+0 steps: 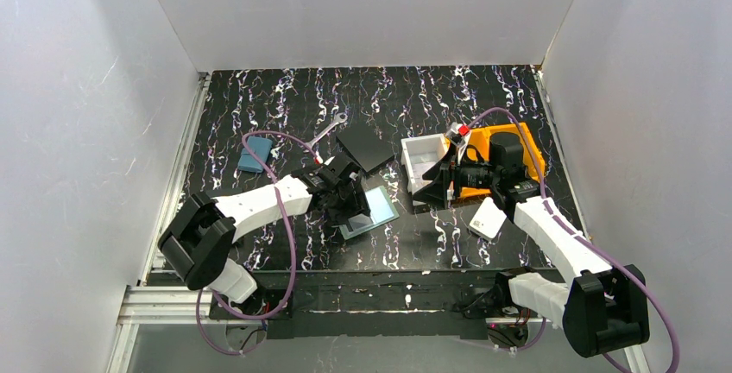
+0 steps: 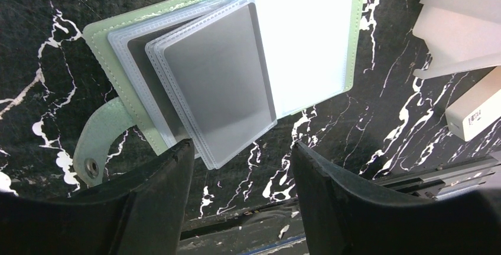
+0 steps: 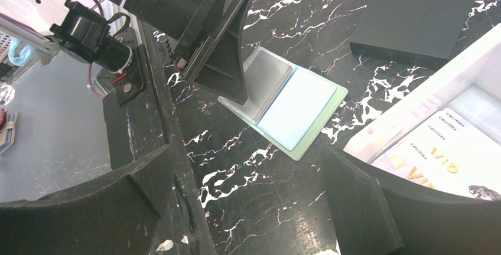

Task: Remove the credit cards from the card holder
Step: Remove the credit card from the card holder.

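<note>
The card holder (image 1: 373,211) lies open on the table, mint-green with clear sleeves. In the left wrist view (image 2: 127,42) one sleeve (image 2: 218,84) looks grey and the far panel (image 2: 301,36) pale blue; I cannot tell whether a card is inside. My left gripper (image 1: 352,205) is open and empty, its fingertips just at the holder's near edge (image 2: 239,149). My right gripper (image 1: 432,185) is open and empty (image 3: 248,166), above the front part of the white box (image 3: 407,113). A tan card printed VIP (image 3: 434,154) and a pale blue card (image 3: 481,106) lie in that box.
The white box (image 1: 423,155) stands right of the holder, an orange tray (image 1: 518,142) behind the right arm. A black square plate (image 1: 364,147), a wrench (image 1: 328,131) and a blue pouch (image 1: 255,154) lie behind the left gripper. A small white block (image 1: 488,218) lies by the right arm.
</note>
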